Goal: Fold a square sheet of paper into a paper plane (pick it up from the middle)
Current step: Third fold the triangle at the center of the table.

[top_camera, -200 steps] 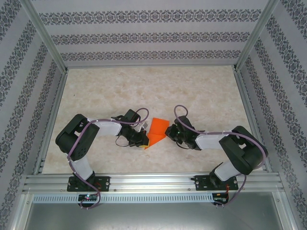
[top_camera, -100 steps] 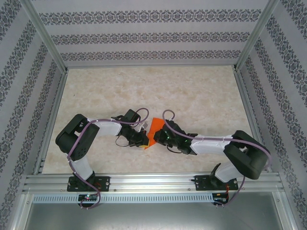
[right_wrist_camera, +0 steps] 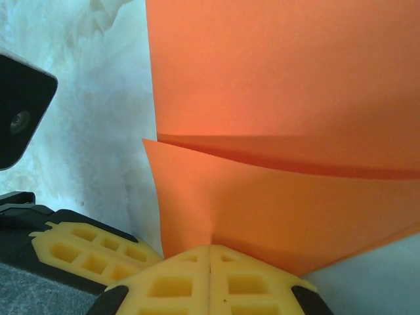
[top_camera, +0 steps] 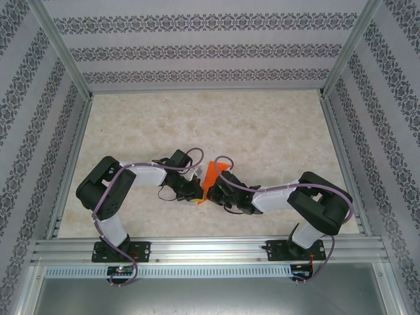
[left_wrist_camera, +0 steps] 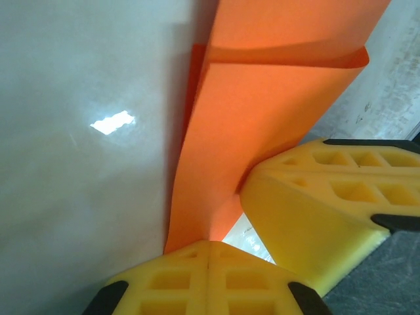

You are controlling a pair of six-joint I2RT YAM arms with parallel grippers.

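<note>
The square sheet of paper (top_camera: 212, 172) is bright orange and folded over into layers, lying on the table between my two grippers. My left gripper (top_camera: 196, 193) is shut on its lower edge; in the left wrist view the yellow fingertips (left_wrist_camera: 210, 252) meet where the paper (left_wrist_camera: 262, 111) runs into them. My right gripper (top_camera: 210, 191) is shut on the same paper (right_wrist_camera: 282, 197) from the other side, at the pinch (right_wrist_camera: 210, 248). The two grippers nearly touch. Each wrist view catches the other gripper's yellow fingers (left_wrist_camera: 315, 216) (right_wrist_camera: 79, 252). No paper plane shape can be made out.
The pale marbled table (top_camera: 197, 118) stretches open behind and to both sides of the grippers. Patterned walls with metal posts (top_camera: 65, 59) enclose it. An aluminium rail (top_camera: 210, 249) with the arm bases runs along the near edge.
The right arm has swung left and its shut gripper has slid along the paper toward the left one. The paper lies as before, with more of it hidden by the right gripper. The left gripper has held still.
</note>
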